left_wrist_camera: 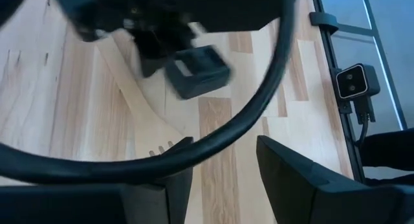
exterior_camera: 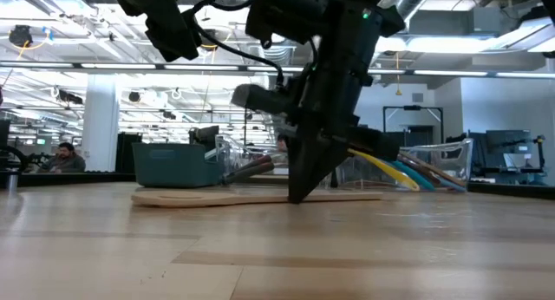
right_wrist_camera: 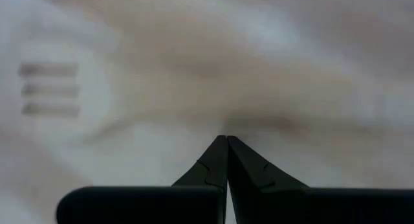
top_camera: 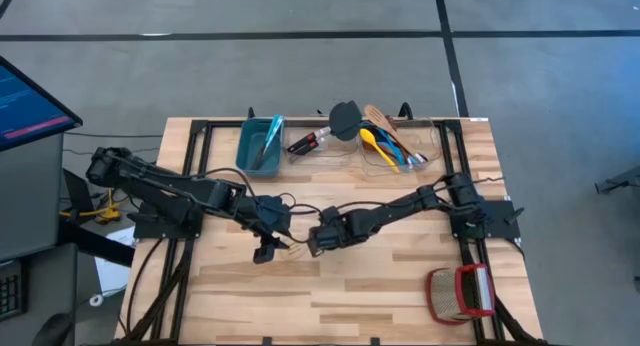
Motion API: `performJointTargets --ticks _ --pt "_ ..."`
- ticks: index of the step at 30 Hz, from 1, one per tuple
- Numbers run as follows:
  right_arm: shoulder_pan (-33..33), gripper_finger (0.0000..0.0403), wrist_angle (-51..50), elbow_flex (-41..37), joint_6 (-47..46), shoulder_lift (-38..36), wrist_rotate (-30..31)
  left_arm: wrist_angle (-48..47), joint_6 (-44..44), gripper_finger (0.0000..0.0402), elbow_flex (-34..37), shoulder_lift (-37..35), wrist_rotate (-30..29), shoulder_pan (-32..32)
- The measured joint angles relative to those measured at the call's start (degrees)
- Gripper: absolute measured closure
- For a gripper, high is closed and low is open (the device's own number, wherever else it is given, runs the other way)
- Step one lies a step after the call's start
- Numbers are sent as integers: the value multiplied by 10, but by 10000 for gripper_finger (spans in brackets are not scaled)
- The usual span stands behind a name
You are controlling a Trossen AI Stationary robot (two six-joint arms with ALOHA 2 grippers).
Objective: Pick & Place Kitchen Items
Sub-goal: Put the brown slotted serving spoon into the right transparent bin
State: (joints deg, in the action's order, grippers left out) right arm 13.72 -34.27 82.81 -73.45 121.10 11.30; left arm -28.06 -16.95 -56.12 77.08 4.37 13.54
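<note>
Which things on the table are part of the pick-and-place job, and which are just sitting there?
Job:
- wooden slotted spatula, flat on the table under the shut right gripper
- utensil pile at the far edge
- left gripper, open

Lying about:
- teal bin
- red-and-tan basket
- monitor

**Your table and what lies on it**

You are looking at a light wooden plank table (top_camera: 390, 286) with a dark metal frame along its sides. At the far edge, left of centre, you have a teal bin (top_camera: 260, 143). Beside it to the right lies a heap of long-handled utensils (top_camera: 375, 138), black, yellow, blue and wooden, partly in a clear holder. Near the middle, a flat wooden slotted spatula (exterior_camera: 217, 197) lies directly on the boards. At your near right corner sits a red-and-tan woven basket (top_camera: 460, 293).
</note>
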Motion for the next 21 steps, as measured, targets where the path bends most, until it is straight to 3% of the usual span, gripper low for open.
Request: performJointTargets --ticks 3,15,21 --pt "18 403 1 0 0 -3 -24 1 0 243 0 0 1 0" --pt "100 403 -7 35 -14 -4 -24 0 0 243 0 0 1 0" --pt "119 403 -75 84 -12 -4 -24 0 -10 243 0 0 0 0"
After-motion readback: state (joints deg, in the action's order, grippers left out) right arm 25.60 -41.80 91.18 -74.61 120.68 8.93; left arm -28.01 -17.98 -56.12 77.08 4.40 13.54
